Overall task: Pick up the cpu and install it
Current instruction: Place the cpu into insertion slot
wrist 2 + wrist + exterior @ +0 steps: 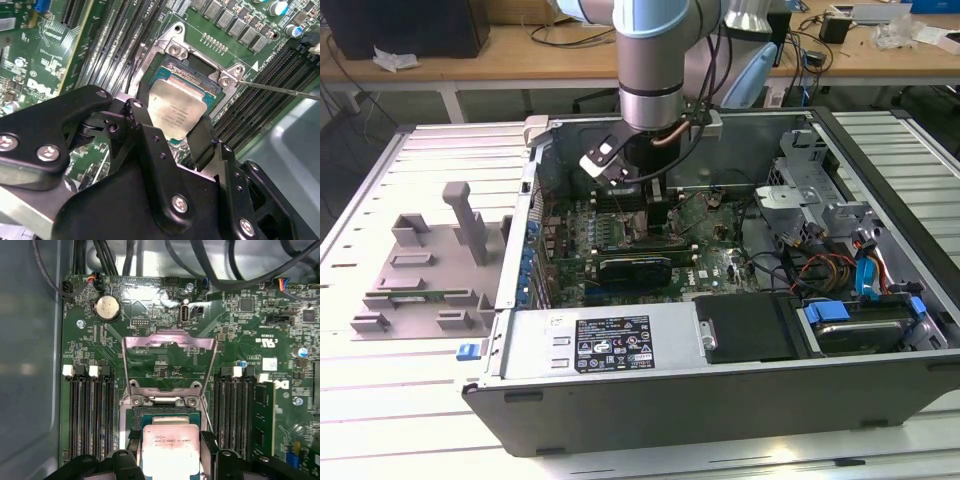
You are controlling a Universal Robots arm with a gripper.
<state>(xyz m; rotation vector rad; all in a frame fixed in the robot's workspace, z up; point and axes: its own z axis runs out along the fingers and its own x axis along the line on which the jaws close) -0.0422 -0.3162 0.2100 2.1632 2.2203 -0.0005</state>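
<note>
Setting: Wooden desks stand behind a white slatted worktop (pixel 420 420). An open computer case (pixel 720 400) lies across its middle, and a grey fixture (pixel 430 265) sits toward the edge at the exterior view's left.
Arm: It reaches down into the case, over the green motherboard (pixel 165 360).
Cpu: The cpu (pixel 175 112) is just over the metal-framed socket (pixel 200 75). It looks offset from the frame toward the wrist, so I judge it not yet seated.
Load plate: The load plate (pixel 170 342) is swung up, leaving the socket open.
Risk, alignment: If the chip goes down shifted or tilted, its edge could ride on the frame and bend the socket contacts. Its corner marks are too small to read.
Risk, grip: The hold is on thin edges only, so a slip could drop the chip askew.
Pincer: The pincer (pixel 170 120) is narrowed to the chip's width. Its black fingers (pixel 145 135) press two opposite edges, pinching the cpu.
</note>
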